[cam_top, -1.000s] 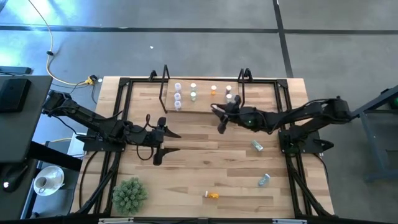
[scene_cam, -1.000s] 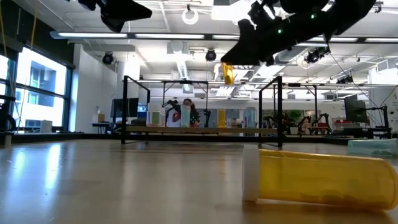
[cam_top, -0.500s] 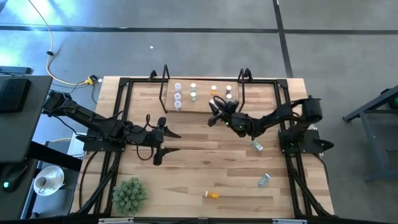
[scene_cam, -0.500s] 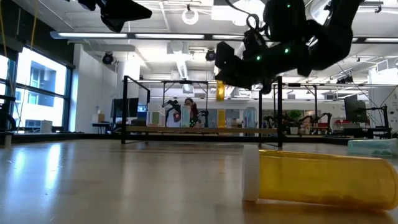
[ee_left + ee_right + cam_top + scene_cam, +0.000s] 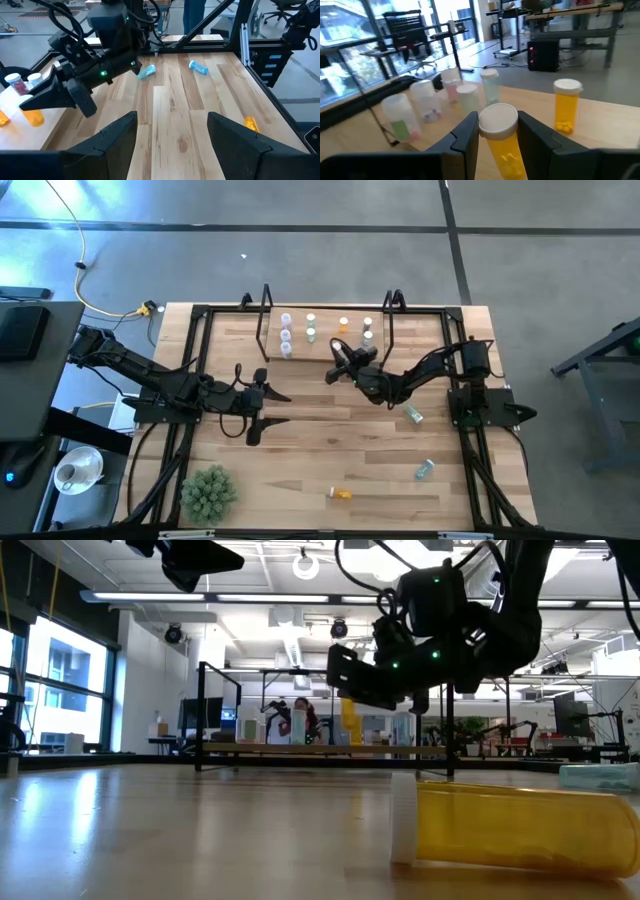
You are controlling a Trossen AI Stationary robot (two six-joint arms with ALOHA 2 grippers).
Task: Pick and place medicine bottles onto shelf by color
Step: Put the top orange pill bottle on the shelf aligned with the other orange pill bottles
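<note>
Right gripper (image 5: 497,131) jaws clamp an orange bottle (image 5: 501,136) below its cap, just before the shelf (image 5: 325,352). Judged light, rigid, slick: grip mid-body. Left gripper (image 5: 262,404) jaws wide, well apart from shelf.

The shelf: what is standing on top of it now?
On the shelf stand several capped bottles, including one orange bottle. The right gripper holds another orange bottle and hides part of the board.

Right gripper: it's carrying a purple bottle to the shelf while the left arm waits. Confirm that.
Not purple. The right wrist view shows the right gripper shut on an orange bottle with a white cap, at the shelf; the rest holds.
</note>
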